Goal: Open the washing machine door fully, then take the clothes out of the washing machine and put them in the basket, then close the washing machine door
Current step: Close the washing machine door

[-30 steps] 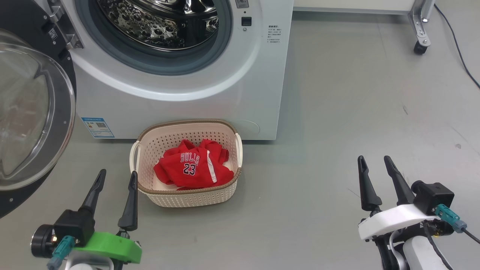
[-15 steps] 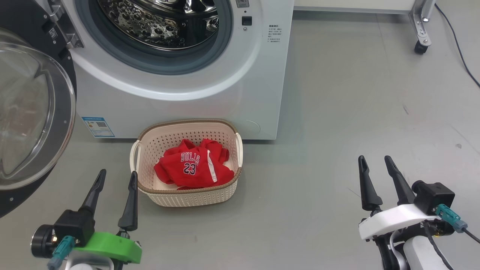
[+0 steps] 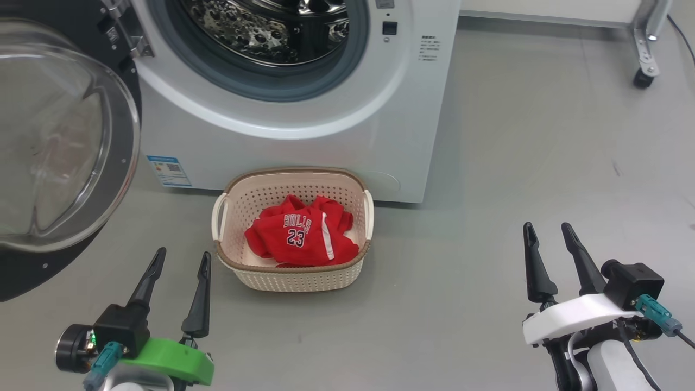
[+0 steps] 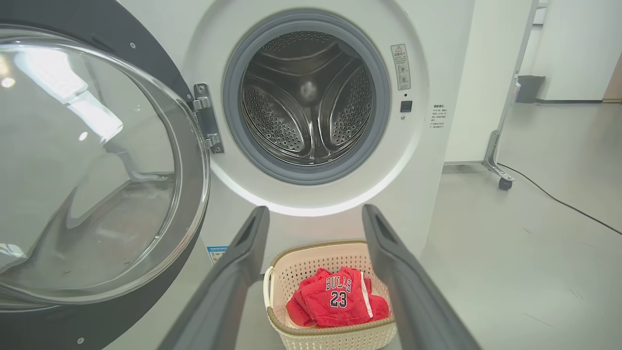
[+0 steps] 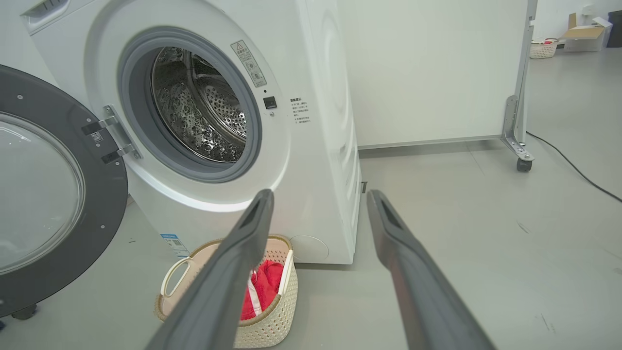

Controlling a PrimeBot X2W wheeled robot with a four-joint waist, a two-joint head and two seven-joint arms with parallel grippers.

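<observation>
view: head
left gripper: two long dark fingers on a green mount, spread apart, gripping nothing.
right gripper: same dark fingers on a white mount, spread apart, gripping nothing.
basket: small, cream, perforated plastic, brown rim; stood on the grey floor just beyond and right of the left gripper's tips, well apart from the right gripper.
clothes: bright red fabric with white trim, "BULLS 23" facing up; lay inside the basket.
washing machine: big white front-loader, directly behind the basket.
door: large, round, black rim around bulging clear glass; swung open, ahead and left of the left gripper.
view: left wrist
left gripper: fingers wide; basket with clothes low between them.
drum: perforated steel, straight ahead above the fingertips.
door: open, left of the left-hand finger.
view: right wrist
right gripper: fingers wide, holding nothing.
basket: low, partly behind the left-hand finger, red fabric showing inside.
frame: grey metal, on a caster, far right beyond the fingers; thin black cable on the floor beside it.
</observation>
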